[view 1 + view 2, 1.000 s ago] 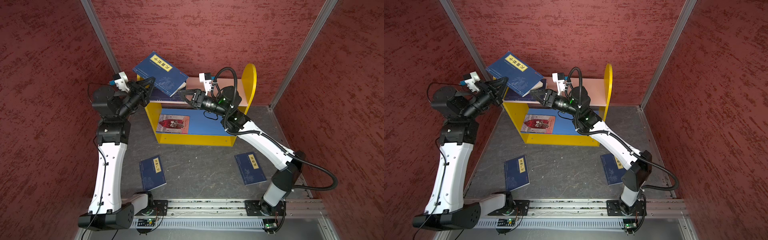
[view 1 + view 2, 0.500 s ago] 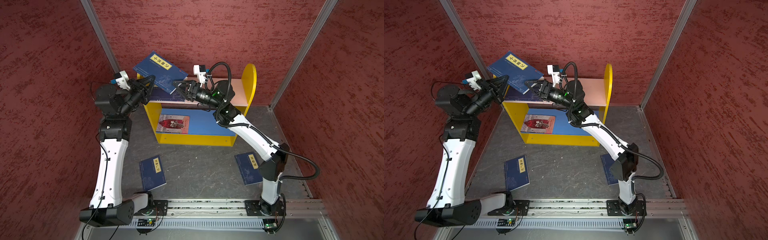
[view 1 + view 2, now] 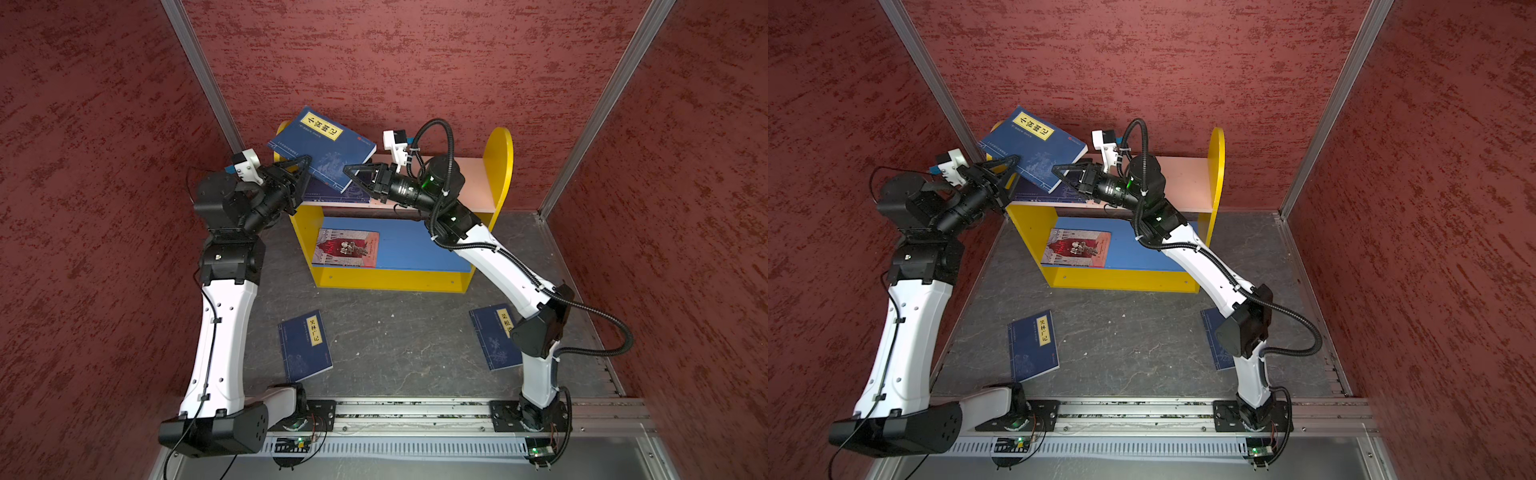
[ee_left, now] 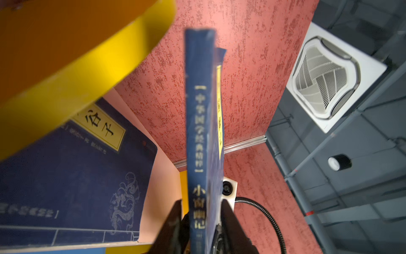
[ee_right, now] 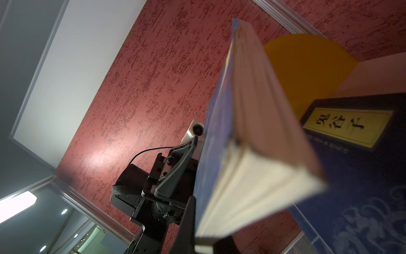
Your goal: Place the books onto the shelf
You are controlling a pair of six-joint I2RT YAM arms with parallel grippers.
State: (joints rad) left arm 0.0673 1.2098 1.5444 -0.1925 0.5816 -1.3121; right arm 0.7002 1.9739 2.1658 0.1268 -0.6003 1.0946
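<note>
Navy book (image 3: 322,147), clamped in right jaws, loose between left jaws

Pink top board (image 3: 478,183): right half bare, room to reach in. Left half full: flat blue book (image 3: 336,194), tilted blue book (image 3: 322,145) above it, left gripper (image 3: 306,164) and right gripper (image 3: 347,168) at its low corners. Blue bottom board (image 3: 415,245): red book (image 3: 347,248) on left, right arm (image 3: 490,257) crossing right front. Bench (image 3: 395,340) middle bare, between lower-left blue book (image 3: 305,345) and lower-right blue book (image 3: 494,336).

Navy book (image 3: 322,145): matt paper cover. Shelf (image 3: 500,166): glossy painted wood.
</note>
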